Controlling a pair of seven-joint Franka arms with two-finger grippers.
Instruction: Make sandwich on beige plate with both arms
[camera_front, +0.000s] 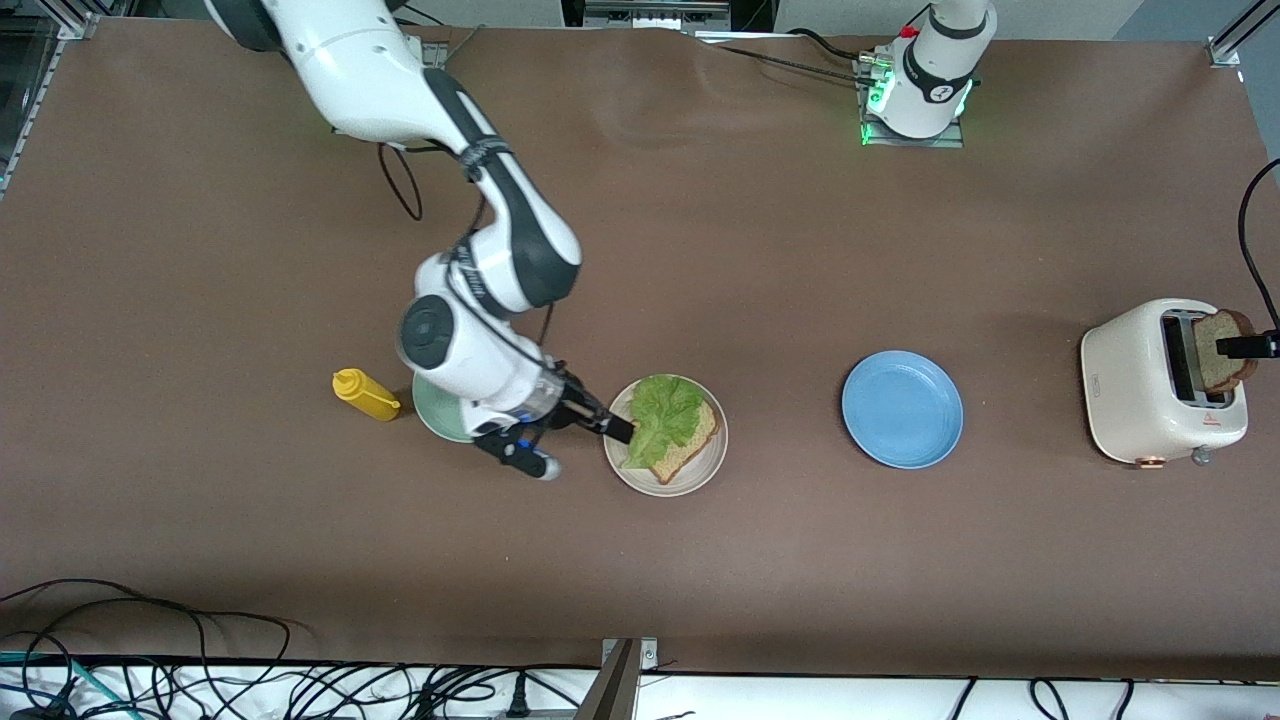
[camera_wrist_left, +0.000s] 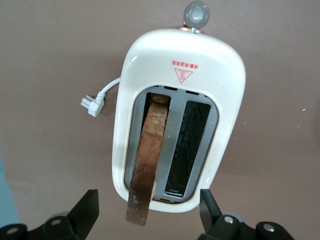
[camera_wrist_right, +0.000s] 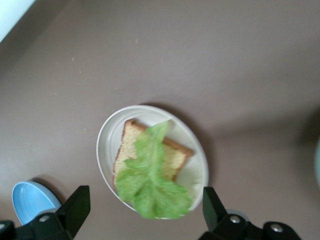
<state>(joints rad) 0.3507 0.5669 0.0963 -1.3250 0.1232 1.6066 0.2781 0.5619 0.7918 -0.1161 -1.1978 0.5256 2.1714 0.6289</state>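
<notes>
- Sitting at the left arm's end of the brown matte table (camera_front: 700, 250): glossy cream plastic toaster (camera_front: 1150, 385), second crusty brown slice (camera_front: 1222, 360) poking out of one slot.
- Round beige plate (camera_front: 668, 478), mid-table: speckled bread slice (camera_front: 690, 448) topped with ruffled green lettuce (camera_front: 662, 415).
- Left gripper (camera_wrist_left: 149, 207), spread wide around the slice's edge, no pinch yet; next up, squeeze and lift straight out.
- Right gripper (camera_wrist_right: 146, 206), spread and empty over the plate.

1. Evenly lit from overhead; no harsh glare on the brown table (camera_front: 700, 250).
2. Soft shadows under the right arm (camera_front: 480, 280) and beside the toaster (camera_front: 1150, 385).
3. Green glow at the left arm's base (camera_front: 925, 85).
4. Softly blurred in the right wrist view: lettuce (camera_wrist_right: 150, 185) and beige plate (camera_wrist_right: 107, 145) below the right gripper (camera_wrist_right: 142, 212).
5. Sharp in the left wrist view; mild sheen on the toaster's shell.
</notes>
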